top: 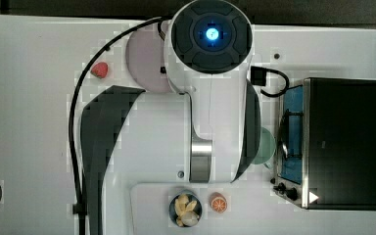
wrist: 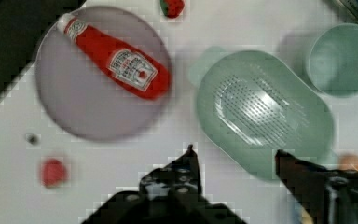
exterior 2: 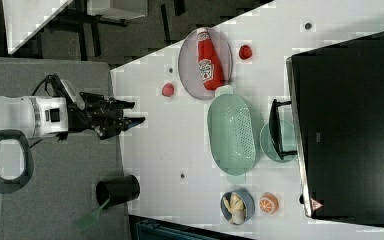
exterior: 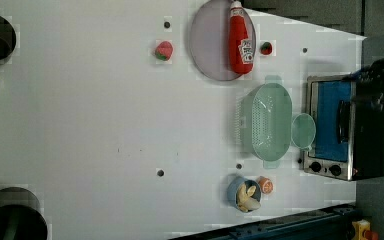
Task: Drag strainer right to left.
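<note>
The gripper (wrist: 233,154) hangs spread and empty above the strainer (wrist: 261,112); dragged carelessly, the strainer could knock the plate (wrist: 74,112) just beside it, or tip if caught only by its rim

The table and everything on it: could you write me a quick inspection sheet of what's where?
Surface: white table, a few small dark holes.
Job's things: strainer upright, nothing inside, between the lilac plate and the bowl of food; green cup sits right beside it.
Clutter: ketchup bottle lying on the plate; two strawberries; orange slice; toaster oven.
Grippers: gripper above the strainer's near rim, jaws open, holding nothing.
Cables: black cable along the arm; short black lead near the oven.
Surroundings: dark cup at the table's edge.
</note>
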